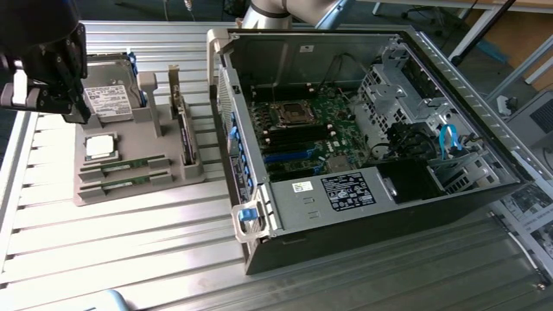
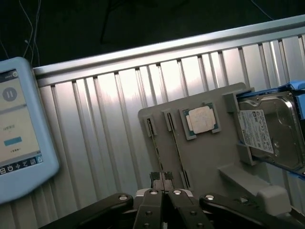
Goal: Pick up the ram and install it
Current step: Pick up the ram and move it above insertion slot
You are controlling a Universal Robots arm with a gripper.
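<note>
Two rams, thin green sticks, lie in parallel slots at the front of a grey fixture (image 1: 129,194): one ram (image 1: 121,166) behind the other ram (image 1: 121,184). In the wrist view both show edge-on, the ram (image 2: 177,148) and its neighbour (image 2: 156,143). My gripper (image 2: 163,183) is shut, fingertips pressed together with nothing between them, hovering over the near ends of the two sticks. In the exterior view the black gripper (image 1: 74,107) hangs above the fixture's far end, toward the exterior view's left. The open computer case (image 1: 259,214) shows its motherboard (image 1: 302,136).
On the fixture also rest a square silver processor (image 2: 201,119), a hard drive (image 2: 269,129) in a blue bracket, and an upright card (image 1: 181,129). A light-blue teach pendant (image 2: 19,129) lies on the ribbed metal table (image 1: 129,253). Cables and drive cages crowd the case's far side.
</note>
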